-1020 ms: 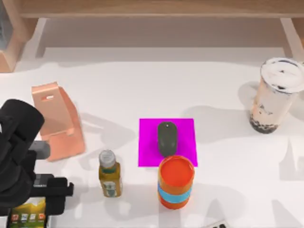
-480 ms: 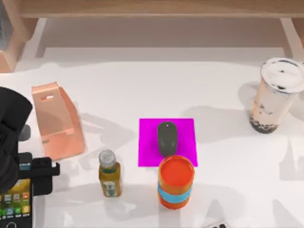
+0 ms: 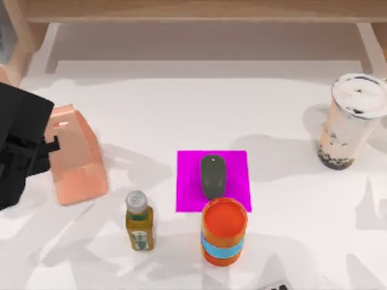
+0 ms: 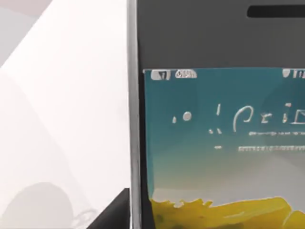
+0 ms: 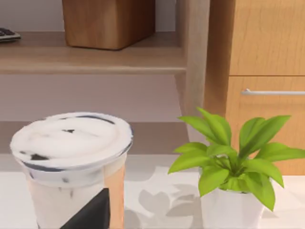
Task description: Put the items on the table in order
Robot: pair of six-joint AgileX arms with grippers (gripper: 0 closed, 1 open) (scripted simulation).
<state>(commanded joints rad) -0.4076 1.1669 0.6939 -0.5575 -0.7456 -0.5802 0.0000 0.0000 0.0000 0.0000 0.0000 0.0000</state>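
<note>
**Three items, one of them in the air**

Three items make up the job. At the left edge of the top view the left arm [image 3: 21, 151] hangs over the surface [image 3: 151, 109], overlapping the peach-coloured stand [image 3: 75, 163]. Its wrist camera sits very close to the smartphone [image 4: 214, 133], whose silver edge and lit screen run upright through the picture with white surface behind. I judge the left pincer is holding the phone, carried near the stand because that is probably where it belongs.

Centre frame, the mouse [image 3: 213, 175] lies on the magenta pad [image 3: 236, 166], likely already in place. Just below it stands an orange canister [image 3: 224, 232], with a small bottle [image 3: 139, 220] to its left.

At the right edge stands the milk-tea cup [image 3: 352, 121]. The right wrist view faces this cup [image 5: 71, 162] beside a potted plant [image 5: 233, 162]; whether the right pincer is wide or narrow, I cannot tell.
</note>
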